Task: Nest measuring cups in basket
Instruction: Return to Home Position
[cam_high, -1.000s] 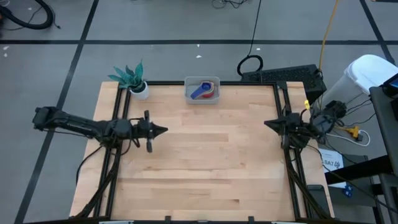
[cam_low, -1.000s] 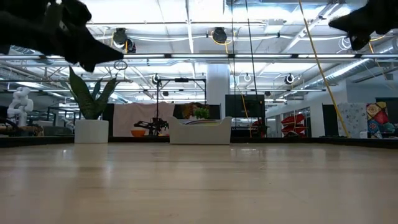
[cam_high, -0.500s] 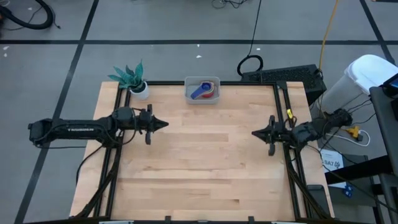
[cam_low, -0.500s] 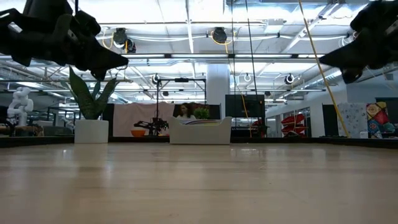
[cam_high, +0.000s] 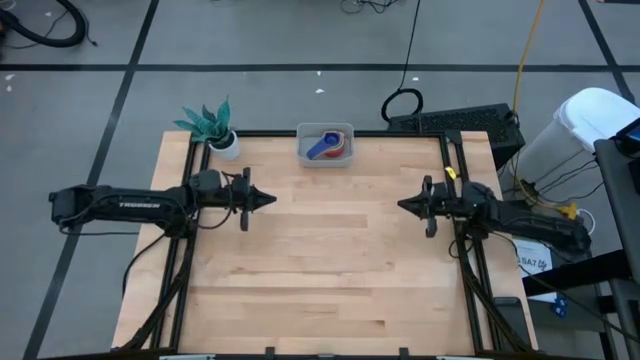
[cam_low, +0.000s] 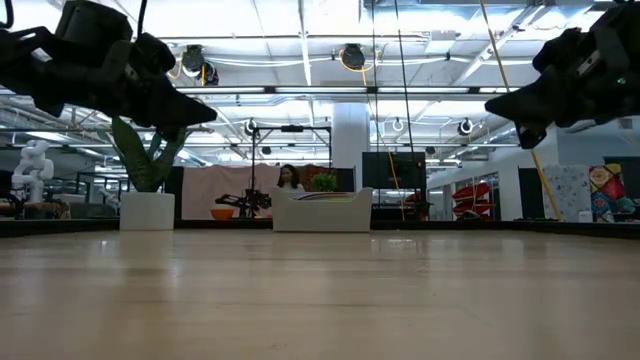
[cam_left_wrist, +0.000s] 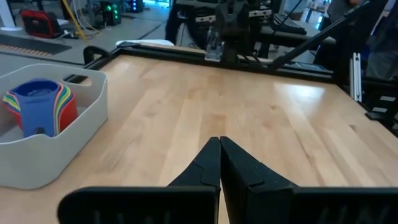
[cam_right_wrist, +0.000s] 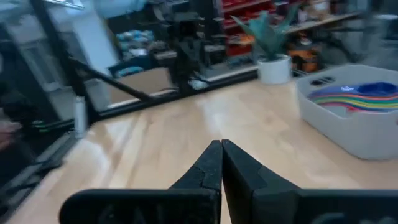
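The measuring cups (cam_high: 327, 144) sit nested inside the pale grey basket (cam_high: 305, 152) at the table's far edge, blue cup on top with its handle pointing toward the near left. In the left wrist view the stack (cam_left_wrist: 39, 106) shows its coloured rims in the basket (cam_left_wrist: 56, 152); the right wrist view shows the cups (cam_right_wrist: 360, 96) in the basket (cam_right_wrist: 348, 134) too. My left gripper (cam_high: 270, 199) hovers shut over the table's left part, pointing right. My right gripper (cam_high: 402, 205) hovers shut over the right part, pointing left. Both hang well above the table.
A white pot with a teal plant (cam_high: 213, 128) stands at the far left corner, left of the basket. Black frame rails (cam_high: 196, 190) run along the table's left and right sides. The bare wooden top (cam_high: 330, 260) lies between the arms. A person (cam_low: 289, 178) shows far behind.
My right gripper has come in from the table's right edge toward the middle, moving left over the table. My left gripper has shifted slightly toward the far edge. Both stayed shut. The cups and basket have not moved.
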